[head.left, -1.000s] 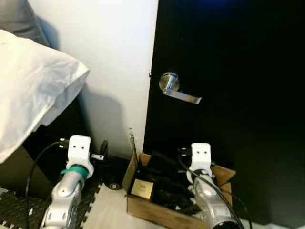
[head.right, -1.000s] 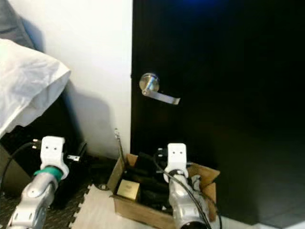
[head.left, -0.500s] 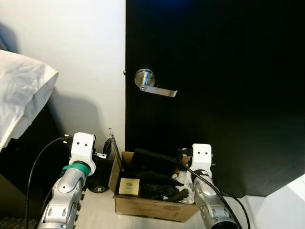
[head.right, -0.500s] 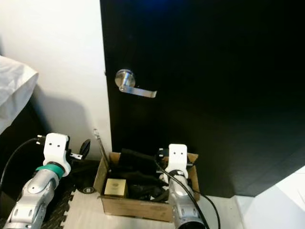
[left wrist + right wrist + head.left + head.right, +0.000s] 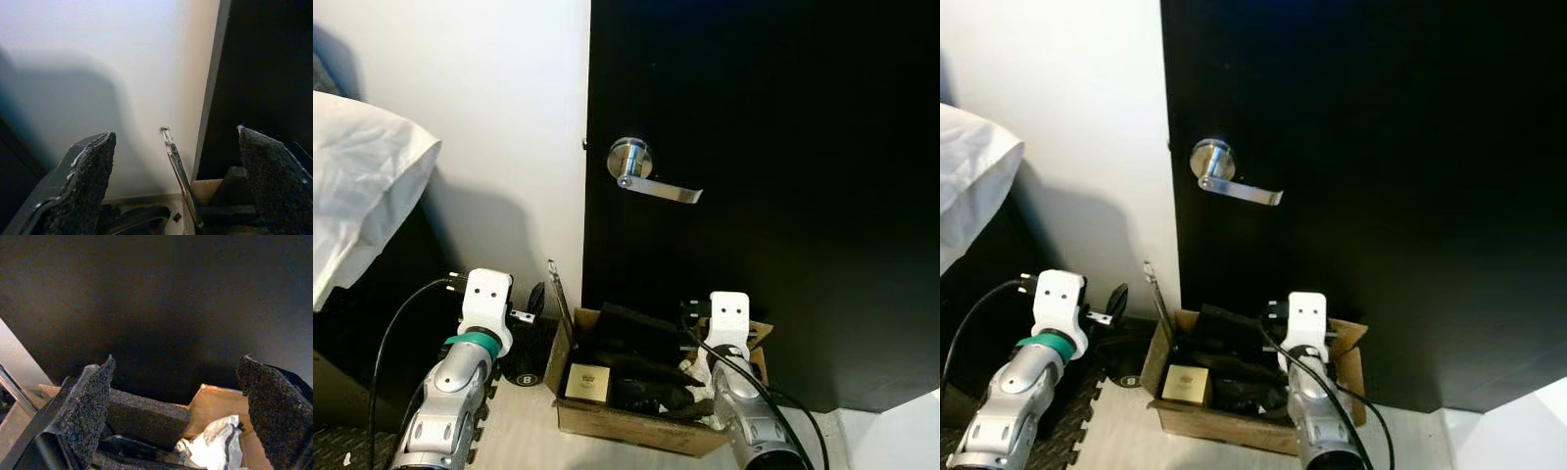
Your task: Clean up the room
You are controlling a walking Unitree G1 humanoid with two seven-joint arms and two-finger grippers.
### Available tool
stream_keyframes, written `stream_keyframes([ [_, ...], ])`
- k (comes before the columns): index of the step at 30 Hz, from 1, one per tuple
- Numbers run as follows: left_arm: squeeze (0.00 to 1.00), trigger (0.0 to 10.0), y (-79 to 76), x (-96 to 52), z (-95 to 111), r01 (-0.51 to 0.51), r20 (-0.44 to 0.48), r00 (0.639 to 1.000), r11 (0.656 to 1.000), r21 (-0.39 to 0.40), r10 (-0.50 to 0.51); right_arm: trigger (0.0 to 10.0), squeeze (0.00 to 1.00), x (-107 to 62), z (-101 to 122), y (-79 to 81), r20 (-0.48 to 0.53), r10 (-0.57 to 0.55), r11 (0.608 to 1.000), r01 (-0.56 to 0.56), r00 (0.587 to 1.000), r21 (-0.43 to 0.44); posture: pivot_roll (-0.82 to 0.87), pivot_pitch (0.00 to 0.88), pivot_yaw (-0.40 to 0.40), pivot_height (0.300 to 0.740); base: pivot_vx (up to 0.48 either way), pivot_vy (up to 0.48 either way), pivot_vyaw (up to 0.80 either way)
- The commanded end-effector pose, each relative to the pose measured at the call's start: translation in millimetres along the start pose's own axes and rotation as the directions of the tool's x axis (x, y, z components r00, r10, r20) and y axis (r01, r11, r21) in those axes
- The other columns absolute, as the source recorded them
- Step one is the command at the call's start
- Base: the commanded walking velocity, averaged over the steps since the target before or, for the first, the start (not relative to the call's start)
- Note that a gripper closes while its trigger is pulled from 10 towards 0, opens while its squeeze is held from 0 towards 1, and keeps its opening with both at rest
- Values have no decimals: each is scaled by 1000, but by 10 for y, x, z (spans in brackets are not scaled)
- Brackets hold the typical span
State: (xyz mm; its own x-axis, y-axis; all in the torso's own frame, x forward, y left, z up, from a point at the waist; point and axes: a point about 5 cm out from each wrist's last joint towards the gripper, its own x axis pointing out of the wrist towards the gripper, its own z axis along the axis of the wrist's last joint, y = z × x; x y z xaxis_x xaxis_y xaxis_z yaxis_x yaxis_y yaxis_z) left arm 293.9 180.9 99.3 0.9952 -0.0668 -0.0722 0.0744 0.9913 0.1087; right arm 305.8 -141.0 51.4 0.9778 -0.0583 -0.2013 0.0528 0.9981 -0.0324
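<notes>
Jaws of both the left gripper (image 5: 176,191) and right gripper (image 5: 176,416) spread, empty, the right one above cardboard box (image 5: 607,423) against black door (image 5: 783,196).

A: What blocks the cardboard box (image 5: 607,423)?
B: The open black door (image 5: 764,196) stands right behind it, its lever handle (image 5: 651,181) well above.
A: Any way in?
B: From above; dark clutter fills it, bare floor (image 5: 1121,441) in front.

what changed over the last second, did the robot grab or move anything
Nothing was taken hold of or let go. The whole picture swung sideways and back, so the camera turned, not the things. The cardboard box sits by the black door as before; both tools, left tool and right tool, stay open and empty.
</notes>
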Motion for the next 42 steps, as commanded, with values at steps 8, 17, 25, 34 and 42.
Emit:
stream_keyframes([
  [8, 0, 10000, 14, -50, -85, -19, -39, 999, 1000, 4, 19, 10000, 0, -13, -20, 43, -1, 40, 999, -40, 999, -35, 130, 0, -36, 740, 0, 0, 800],
  [17, 0, 10000, 2, -68, -101, -24, -46, 999, 1000, 6, 24, 10000, 0, -16, -35, 43, -9, 48, 998, -48, 999, -34, 130, 0, -42, 740, 0, 0, 800],
  [25, 0, 10000, 4, -73, -104, -22, -51, 998, 1000, 11, 22, 10000, 0, -21, -47, 44, -14, 46, 999, -47, 999, -26, 133, 0, -42, 740, 0, 0, 800],
  [34, 0, 10000, 0, -79, -114, -16, -64, 998, 1000, 17, 17, 10000, 0, -13, -45, 45, -17, 44, 999, -44, 999, -11, 136, 0, -41, 740, 0, 0, 800],
  [42, 0, 10000, -3, -96, -143, -13, -84, 996, 999, 30, 15, 10000, 0, -29, -70, 45, -24, 41, 999, -42, 999, -6, 138, 0, -36, 740, 0, 0, 800],
])
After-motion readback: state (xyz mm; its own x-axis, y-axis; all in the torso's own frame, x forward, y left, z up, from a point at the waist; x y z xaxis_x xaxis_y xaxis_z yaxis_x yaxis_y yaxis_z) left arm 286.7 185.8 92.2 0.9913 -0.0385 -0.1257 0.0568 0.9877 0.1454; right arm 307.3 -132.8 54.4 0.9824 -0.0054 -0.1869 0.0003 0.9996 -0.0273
